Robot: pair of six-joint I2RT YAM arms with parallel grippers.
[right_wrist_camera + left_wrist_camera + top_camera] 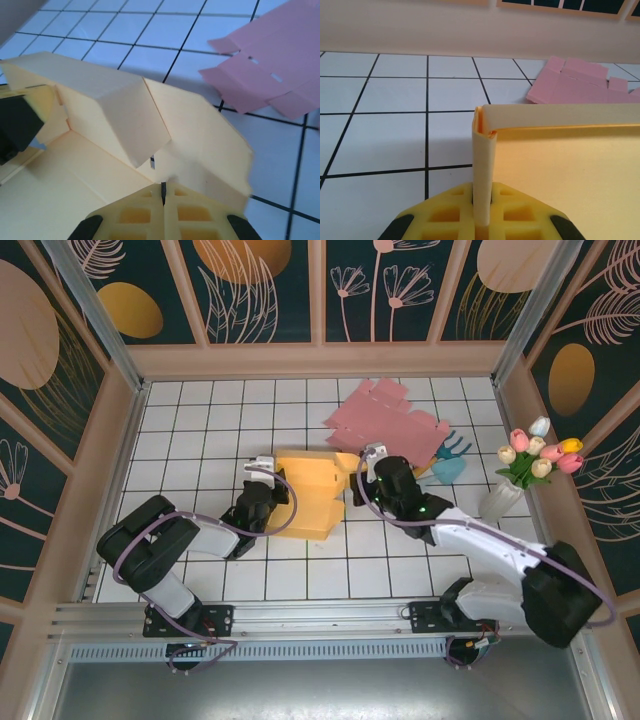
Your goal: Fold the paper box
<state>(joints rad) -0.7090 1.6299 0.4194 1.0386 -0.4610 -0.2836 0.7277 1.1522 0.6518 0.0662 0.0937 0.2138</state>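
Nearest the left wrist camera, the left claw [482, 202] was clamped on a thin upright flap [484, 160] at the left edge of the yellow box [312, 498]. The box lay half-folded on the tiled table [200, 440] between the two arms. At the box's right side the right claw [163, 192] had its fingers pressed together, just at the foot of a raised panel [115, 120]. Whether a sliver of paper sat between them could not be told. Farther off to the right lay a flat pink sheet [385, 418], apart from the box.

The left grip held only a narrow strip, so a hard pull or twist would likely have torn it or creased it off its fold line. If the right claw gripped nothing, the box would probably have slid towards the left arm instead of folding, and the raised panel could have sprung flat.
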